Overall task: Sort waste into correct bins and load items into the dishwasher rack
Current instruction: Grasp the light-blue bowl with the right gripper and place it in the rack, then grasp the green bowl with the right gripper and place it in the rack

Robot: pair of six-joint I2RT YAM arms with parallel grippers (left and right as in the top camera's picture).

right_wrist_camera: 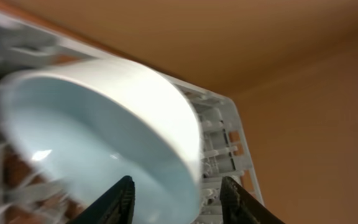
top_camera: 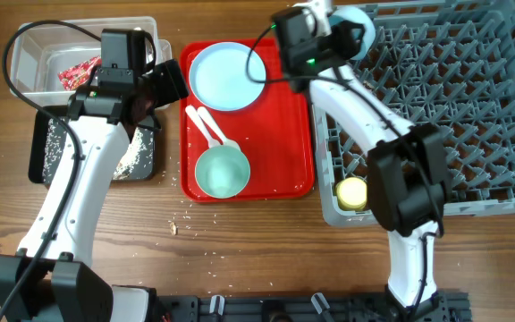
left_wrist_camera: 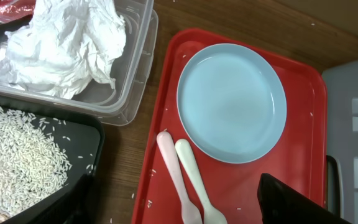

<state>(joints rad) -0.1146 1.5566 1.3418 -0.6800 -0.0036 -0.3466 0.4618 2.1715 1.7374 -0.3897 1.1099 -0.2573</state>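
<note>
over the big grey pegged plastic rack (top_camera: 454,98), the right gripper (right_wrist_camera: 178,200) fingers are straddling the tilted, glossy pale blue bowl's (right_wrist_camera: 104,124) rim; left fingers open and empty.

no legible text or labels

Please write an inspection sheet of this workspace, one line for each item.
Surface: wooden table with scattered rice grains near the front of the red tray.
Job's things: blue plate, fork, spoon and green bowl on the red tray; yellow cup in the grey rack; tissue and red wrapper in the clear tub; rice in the black tray.
Clutter: nothing seen.
Grippers: right gripper holds the blue bowl over the rack; left gripper is open and empty.
Cables: black cable loops over the tub.
Surroundings: nothing seen.
</note>
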